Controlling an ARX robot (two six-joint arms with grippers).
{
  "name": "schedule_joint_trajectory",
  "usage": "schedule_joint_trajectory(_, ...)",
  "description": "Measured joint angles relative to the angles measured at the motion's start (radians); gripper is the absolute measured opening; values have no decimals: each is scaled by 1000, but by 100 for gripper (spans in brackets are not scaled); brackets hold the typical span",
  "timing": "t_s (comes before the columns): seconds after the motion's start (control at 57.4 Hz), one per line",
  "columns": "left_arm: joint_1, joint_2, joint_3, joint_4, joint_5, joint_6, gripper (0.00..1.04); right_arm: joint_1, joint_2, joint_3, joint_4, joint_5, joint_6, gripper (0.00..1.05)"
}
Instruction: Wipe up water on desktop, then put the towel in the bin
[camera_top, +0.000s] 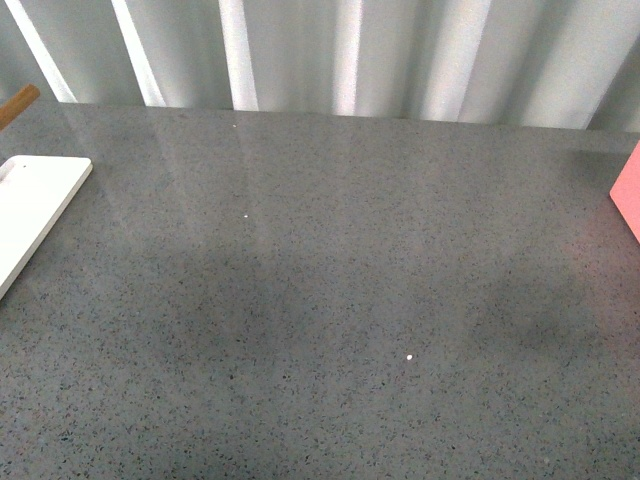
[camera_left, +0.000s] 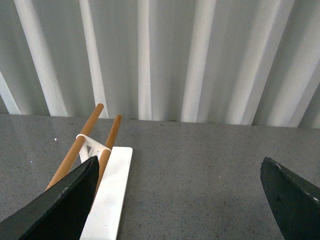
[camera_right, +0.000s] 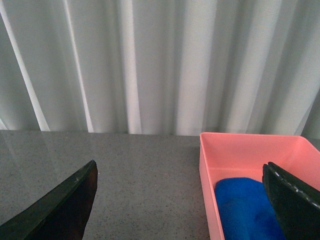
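The dark-grey speckled desktop (camera_top: 330, 300) fills the front view, and neither arm shows there. In the right wrist view the blue towel (camera_right: 242, 207) lies folded inside the pink bin (camera_right: 206, 185). My right gripper (camera_right: 180, 200) is open, one finger over the bare desktop (camera_right: 140, 190) and the other over the bin beside the towel. A corner of the pink bin (camera_top: 628, 195) shows at the front view's right edge. My left gripper (camera_left: 180, 195) is open above the bare desktop (camera_left: 190, 175), holding nothing. No water is visible on the desktop.
A flat white board (camera_top: 30, 210) lies at the left of the desktop, with two wooden rods (camera_left: 82, 142) in a white holder on it. One left finger (camera_left: 60, 205) hangs just beside them. A pale corrugated wall (camera_top: 350, 55) runs behind the desk.
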Motion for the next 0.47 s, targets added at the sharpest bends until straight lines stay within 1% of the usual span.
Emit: schedule_joint_trajectory(0.47,0,0,0,0,0,0,98,0,0,0,0,0,0,98)
